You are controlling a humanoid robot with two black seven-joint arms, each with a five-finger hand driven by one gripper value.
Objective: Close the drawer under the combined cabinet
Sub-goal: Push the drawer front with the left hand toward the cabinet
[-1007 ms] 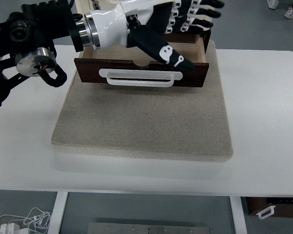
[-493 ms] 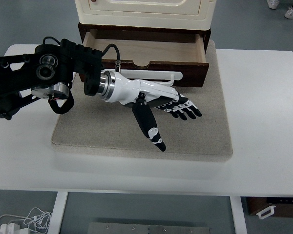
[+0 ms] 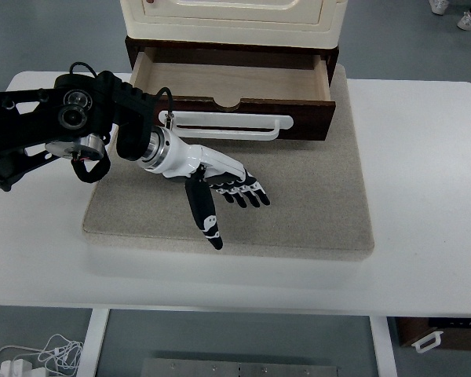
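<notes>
A cream cabinet (image 3: 234,17) stands at the far edge on a dark wooden base. Its drawer (image 3: 228,98) is pulled out toward me, showing an empty pale wood inside and a dark front with a white handle (image 3: 228,122). My left hand (image 3: 220,192) hovers over the grey mat (image 3: 298,204), just in front of the drawer front and a little left of its middle. The fingers are spread flat and hold nothing, with the thumb pointing toward me. The black left arm (image 3: 55,126) comes in from the left edge. My right arm does not show.
The mat lies on a white table (image 3: 432,196). White cables (image 3: 39,357) lie on the floor at the lower left. A dark box with a white handle (image 3: 439,334) sits under the table at the lower right.
My left hand has come out from over the drawer, swung down in front of the drawer front, and drawn back slightly left. The drawer stands as far out as before.
</notes>
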